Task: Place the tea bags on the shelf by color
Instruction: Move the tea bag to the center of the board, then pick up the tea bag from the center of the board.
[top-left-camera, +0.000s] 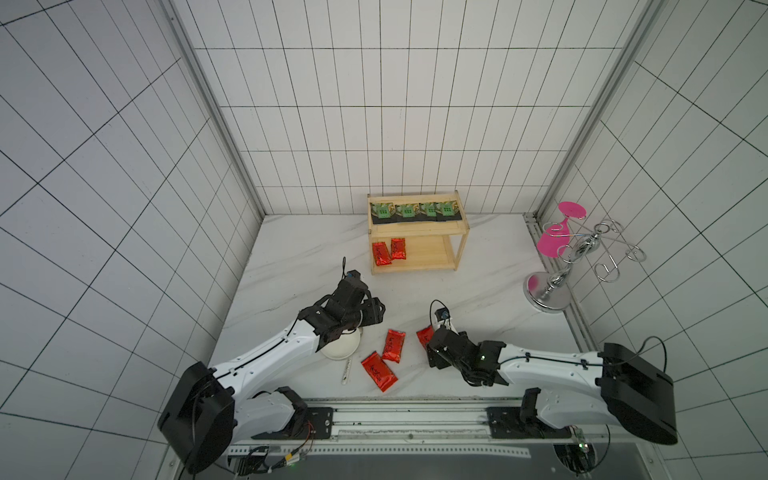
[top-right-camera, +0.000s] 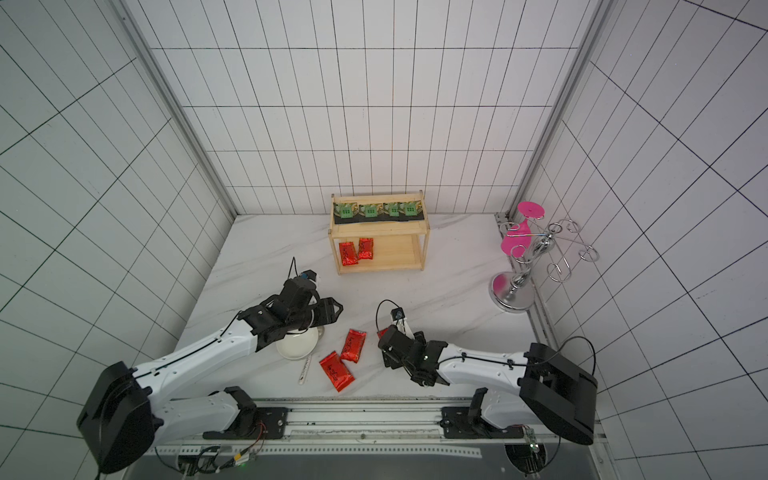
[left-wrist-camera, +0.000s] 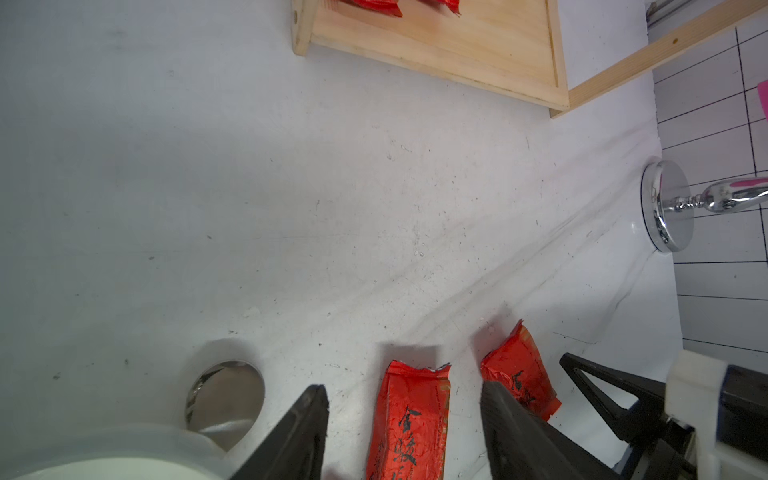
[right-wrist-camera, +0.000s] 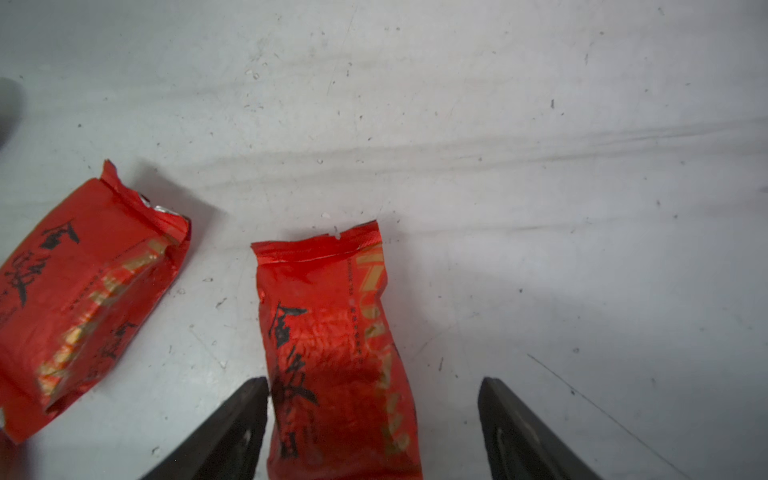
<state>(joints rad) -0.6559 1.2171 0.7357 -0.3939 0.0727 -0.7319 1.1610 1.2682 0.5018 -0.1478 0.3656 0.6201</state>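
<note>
my right claw (right-wrist-camera: 372, 380) low, wide astride red foil pouch (right-wrist-camera: 332, 332) | left claw (left-wrist-camera: 404, 386) at 10 o'clock, wide | label: 金骏

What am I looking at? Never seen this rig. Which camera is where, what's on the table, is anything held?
Two white robot arms, each ending in a two-fingered gripper, work over a marble-look table. Two pictures come from one overhead camera pair and show nearly the same scene. The other two come from a camera on each wrist, looking out past that arm's black fingers.

At the back stands a wooden shelf, with four black-and-green sachets on its top board and two red pouches on the lower one. Three loose red pouches lie on the table, along with a white bowl and a chrome stand.

The right gripper is open, with a finger on either side of one loose pouch. The left gripper is open too, above the table by the bowl. Nothing is held.
</note>
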